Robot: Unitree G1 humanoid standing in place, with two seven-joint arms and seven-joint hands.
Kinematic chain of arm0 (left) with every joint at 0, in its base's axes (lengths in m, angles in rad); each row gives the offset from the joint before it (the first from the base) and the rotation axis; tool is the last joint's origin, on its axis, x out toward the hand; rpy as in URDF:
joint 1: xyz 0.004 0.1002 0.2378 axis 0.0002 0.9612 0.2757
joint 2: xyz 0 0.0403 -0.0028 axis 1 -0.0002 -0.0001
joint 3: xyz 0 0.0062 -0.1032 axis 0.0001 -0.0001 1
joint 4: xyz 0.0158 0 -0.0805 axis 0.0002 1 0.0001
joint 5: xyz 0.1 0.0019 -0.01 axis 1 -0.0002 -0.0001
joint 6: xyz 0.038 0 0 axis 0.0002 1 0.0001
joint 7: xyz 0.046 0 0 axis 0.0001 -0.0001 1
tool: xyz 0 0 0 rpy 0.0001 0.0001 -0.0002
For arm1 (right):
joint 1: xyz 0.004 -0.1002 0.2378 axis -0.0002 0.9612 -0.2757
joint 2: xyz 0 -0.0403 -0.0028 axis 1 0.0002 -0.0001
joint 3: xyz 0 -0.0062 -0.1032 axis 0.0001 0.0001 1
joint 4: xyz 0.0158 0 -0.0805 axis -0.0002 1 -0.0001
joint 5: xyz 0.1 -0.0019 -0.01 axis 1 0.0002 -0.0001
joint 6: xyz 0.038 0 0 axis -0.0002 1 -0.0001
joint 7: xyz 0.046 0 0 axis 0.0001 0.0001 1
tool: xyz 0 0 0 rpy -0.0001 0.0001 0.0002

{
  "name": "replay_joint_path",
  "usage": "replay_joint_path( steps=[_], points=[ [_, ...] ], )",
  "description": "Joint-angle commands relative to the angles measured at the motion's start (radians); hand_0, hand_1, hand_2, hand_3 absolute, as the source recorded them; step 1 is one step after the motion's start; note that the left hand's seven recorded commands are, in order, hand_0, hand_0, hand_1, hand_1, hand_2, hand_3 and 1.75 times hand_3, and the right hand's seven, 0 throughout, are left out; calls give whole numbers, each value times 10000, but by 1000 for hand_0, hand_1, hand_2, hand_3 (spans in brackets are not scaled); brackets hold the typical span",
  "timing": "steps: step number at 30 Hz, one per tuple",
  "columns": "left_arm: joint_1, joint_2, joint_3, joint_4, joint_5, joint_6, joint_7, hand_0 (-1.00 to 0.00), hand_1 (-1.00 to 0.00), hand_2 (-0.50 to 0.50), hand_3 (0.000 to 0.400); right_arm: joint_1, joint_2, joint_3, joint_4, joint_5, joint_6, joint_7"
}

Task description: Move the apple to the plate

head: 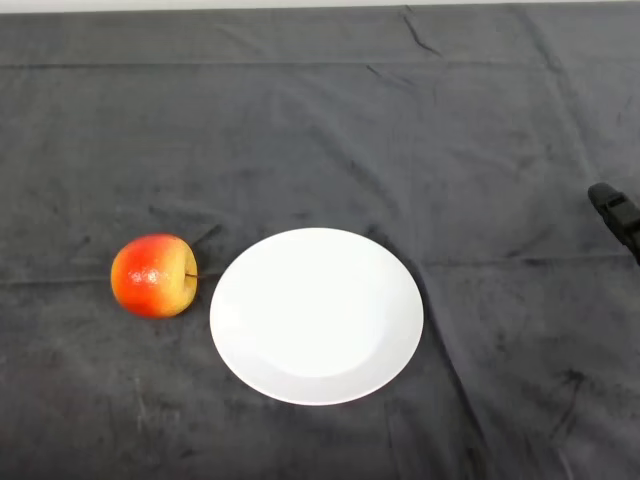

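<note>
A red and yellow apple (154,276) lies on its side on the dark cloth, left of centre, with its stem end turned to the right. A white round plate (316,315) sits just right of it with nothing on it. A narrow gap of cloth separates the apple from the plate's left rim.
The dark grey cloth (320,120) covers the whole table and has creases near the back. A small black object (616,212) pokes in at the right edge, well clear of the plate.
</note>
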Motion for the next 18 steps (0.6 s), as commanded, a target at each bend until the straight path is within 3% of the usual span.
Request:
replay_joint_path(
  steps=[1,18],
  points=[
    [99,49,2,-320,70,-25,-90,0,0,0,0,-483,-56,-379,11,20,48,73],
    [-112,-59,-156,-324,346,16,26,0,0,0,0,-483,-53,-392,7,7,51,73]
  ],
)
